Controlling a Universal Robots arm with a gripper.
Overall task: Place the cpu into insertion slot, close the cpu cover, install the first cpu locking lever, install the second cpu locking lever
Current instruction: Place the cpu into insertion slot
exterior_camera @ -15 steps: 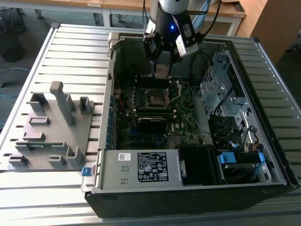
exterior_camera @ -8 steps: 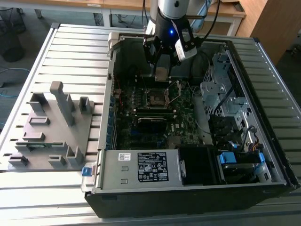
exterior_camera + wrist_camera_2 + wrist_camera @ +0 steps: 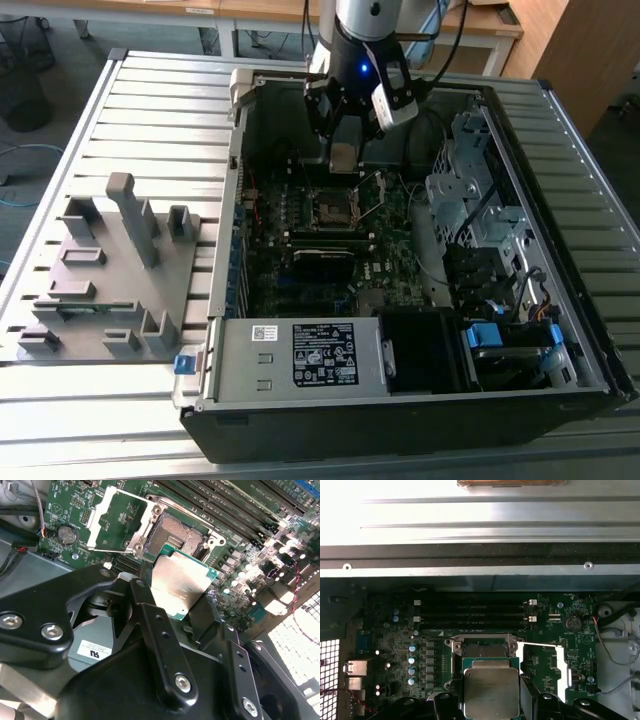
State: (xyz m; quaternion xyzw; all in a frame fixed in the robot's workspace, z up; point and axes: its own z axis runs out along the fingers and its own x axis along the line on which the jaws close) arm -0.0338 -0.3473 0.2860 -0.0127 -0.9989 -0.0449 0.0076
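An open computer case (image 3: pixel 400 425) lies on a slatted table (image 3: pixel 150 110), its green circuit board (image 3: pixel 300 270) facing up. The arm's gripper (image 3: pixel 343 152) hangs inside the case, just to the far side of the insertion slot (image 3: pixel 175 536), its black fingers (image 3: pixel 144 592) pinching the cpu (image 3: pixel 181 584) by opposite edges. The cpu is held flat, probably so it can go down level. It is a dull silver square with a green rim, above the board, not yet seated. The cpu cover (image 3: pixel 560 672), a thin silver frame, lies swung open toward the exterior view's right, leaving the dark slot bare
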